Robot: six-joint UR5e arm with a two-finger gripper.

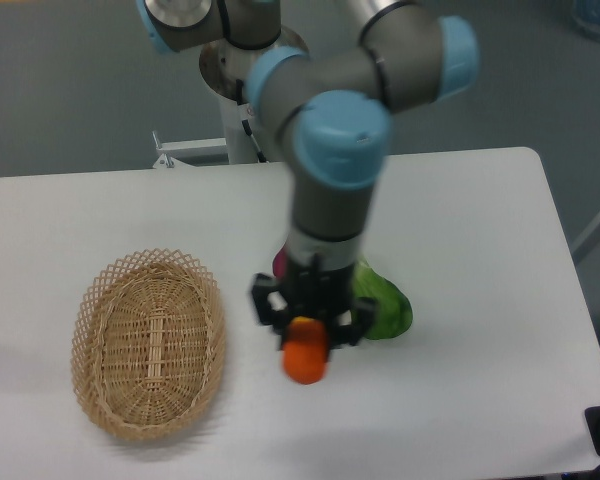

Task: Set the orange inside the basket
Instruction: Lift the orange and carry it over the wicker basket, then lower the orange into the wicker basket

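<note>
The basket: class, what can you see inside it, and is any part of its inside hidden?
Nothing lies inside the basket; only its woven bottom shows. No part of the inside is covered. The orange is held in the gripper to the basket's right, above the table, not over the basket.

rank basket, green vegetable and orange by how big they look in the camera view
1. basket, by far the largest.
2. green vegetable, partly hidden behind the arm, so its full size is unsure.
3. orange, smallest, held in the end effector and raised nearer the camera.
</note>
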